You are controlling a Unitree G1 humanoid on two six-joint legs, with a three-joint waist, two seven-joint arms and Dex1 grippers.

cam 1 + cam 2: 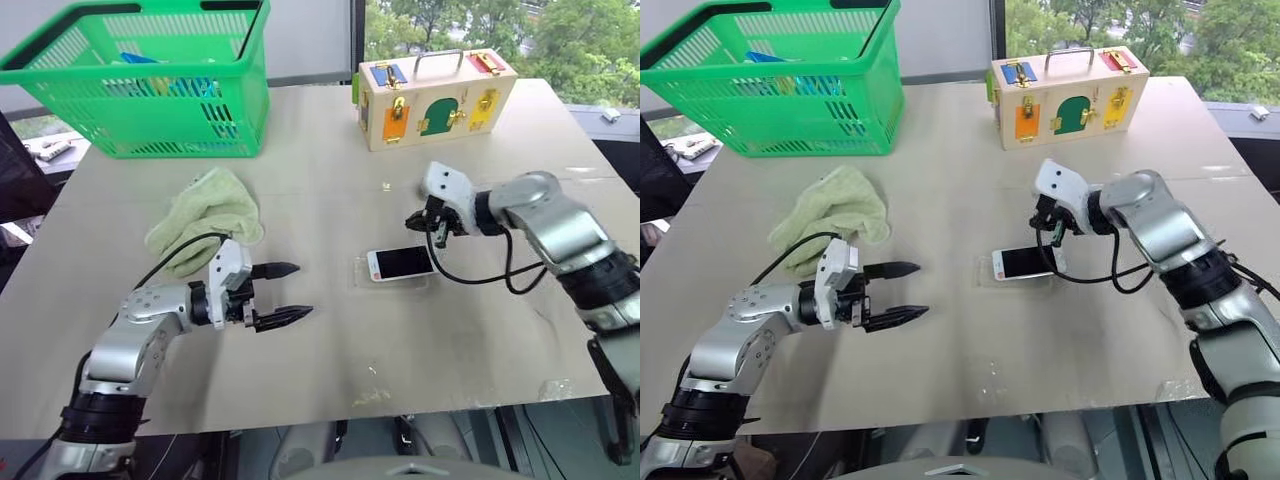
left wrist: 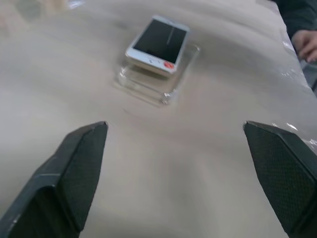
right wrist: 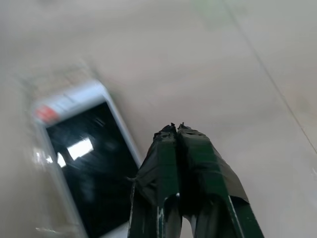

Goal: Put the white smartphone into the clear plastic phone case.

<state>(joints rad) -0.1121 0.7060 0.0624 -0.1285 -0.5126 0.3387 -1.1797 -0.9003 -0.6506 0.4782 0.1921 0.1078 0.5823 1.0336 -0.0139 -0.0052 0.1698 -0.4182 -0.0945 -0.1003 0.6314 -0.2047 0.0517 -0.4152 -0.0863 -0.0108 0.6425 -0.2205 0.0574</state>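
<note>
A big tan table (image 1: 330,330) holds a green basket (image 1: 150,85) and a wooden latch box (image 1: 435,95) at the back, a green towel (image 1: 205,215), and the clear plastic phone case (image 1: 392,270) in the middle.

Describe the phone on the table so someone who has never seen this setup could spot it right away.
Start from the wooden latch box at the table's far edge and come toward the near edge, past the right gripper with its shut fingers. The phone lies flat there on a clear case. It is the only white slab with a black screen and a red mark at one end.
</note>
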